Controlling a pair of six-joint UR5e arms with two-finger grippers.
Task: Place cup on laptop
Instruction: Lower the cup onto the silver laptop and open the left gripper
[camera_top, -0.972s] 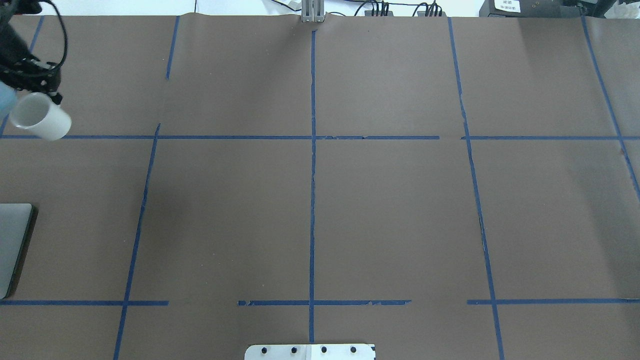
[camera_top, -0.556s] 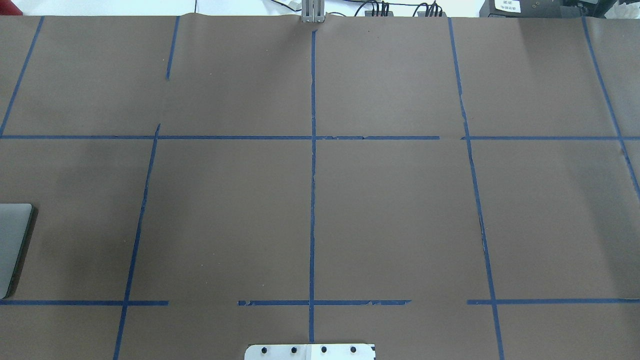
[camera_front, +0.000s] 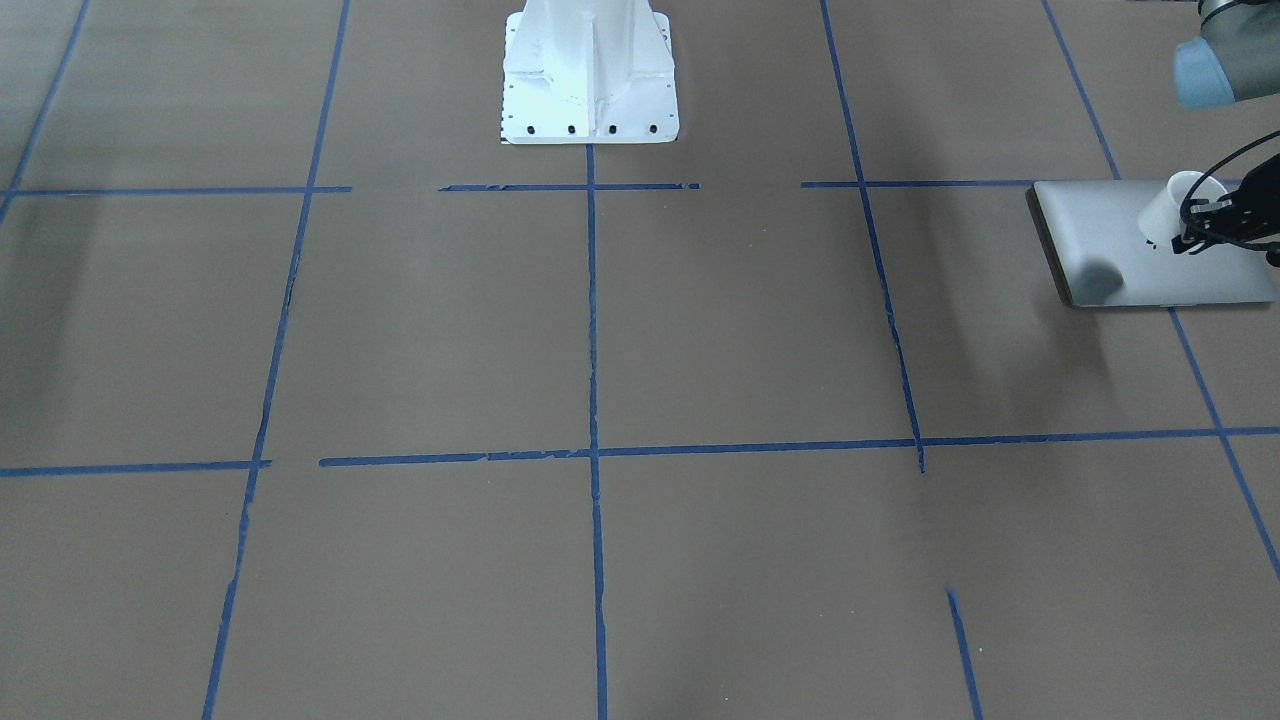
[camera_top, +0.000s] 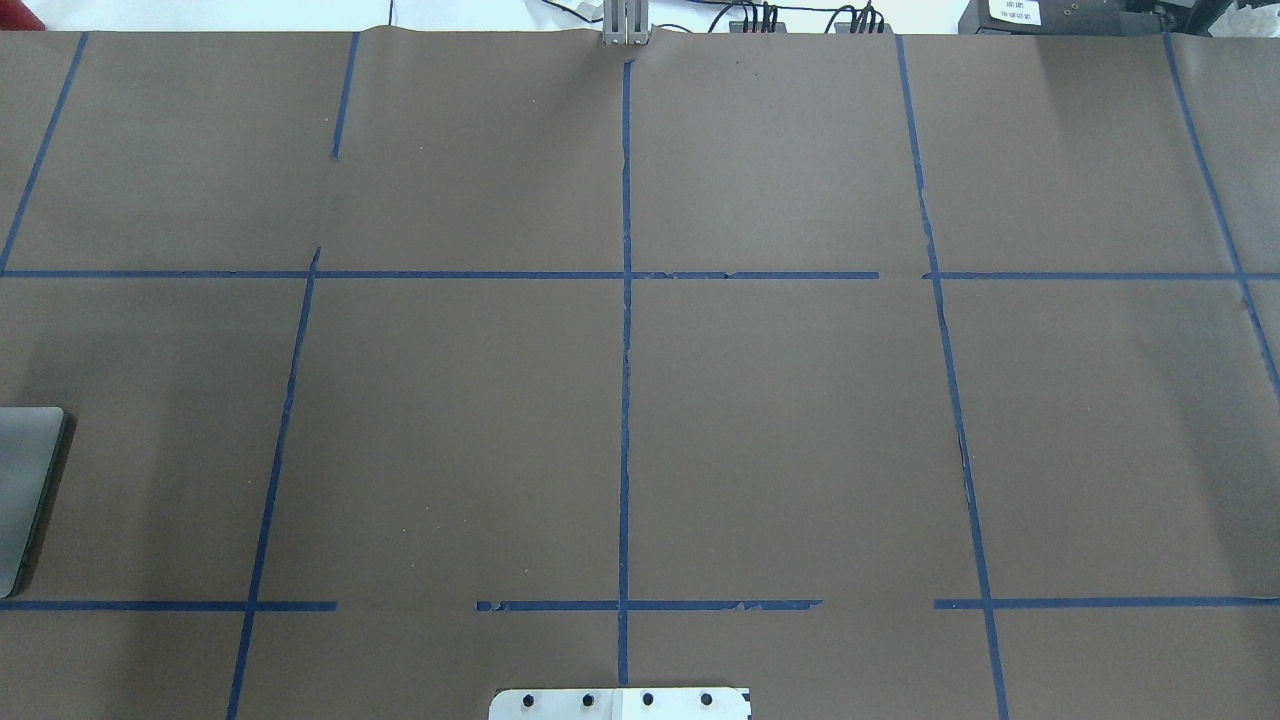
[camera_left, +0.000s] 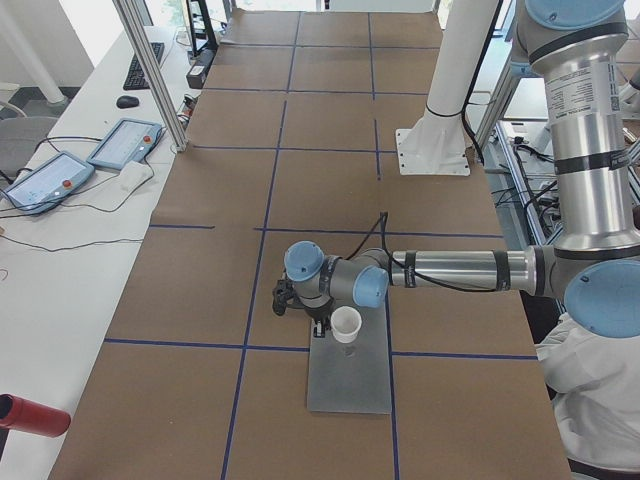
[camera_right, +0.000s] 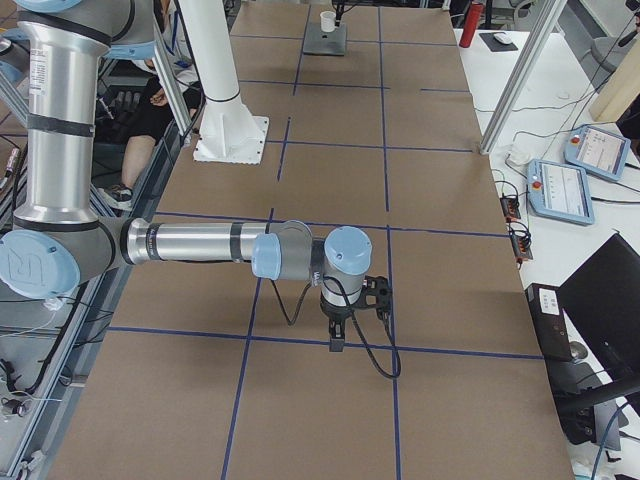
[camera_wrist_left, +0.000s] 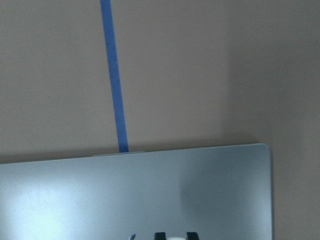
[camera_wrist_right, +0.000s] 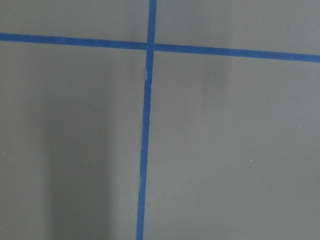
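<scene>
The white cup (camera_front: 1172, 207) is held tilted in my left gripper (camera_front: 1195, 228), which is shut on it, a little above the silver-grey laptop (camera_front: 1110, 250). The cup's shadow falls on the lid. In the exterior left view the cup (camera_left: 346, 324) hangs over the laptop (camera_left: 350, 380). The left wrist view shows the lid (camera_wrist_left: 125, 195) below, with the fingertips (camera_wrist_left: 160, 235) at the bottom edge. The overhead view shows only the laptop's edge (camera_top: 25, 490). My right gripper (camera_right: 340, 335) points down at the bare table; I cannot tell if it is open or shut.
The white robot pedestal (camera_front: 590, 70) stands at the table's robot side. Blue tape lines (camera_front: 592, 450) cross the brown table cover. A side bench holds two teach pendants (camera_left: 120, 145) and a red cylinder (camera_left: 30, 415).
The left gripper with the cup has moved out of the overhead view's top left corner. The laptop's visible edge has grown darker, shaded from above.
</scene>
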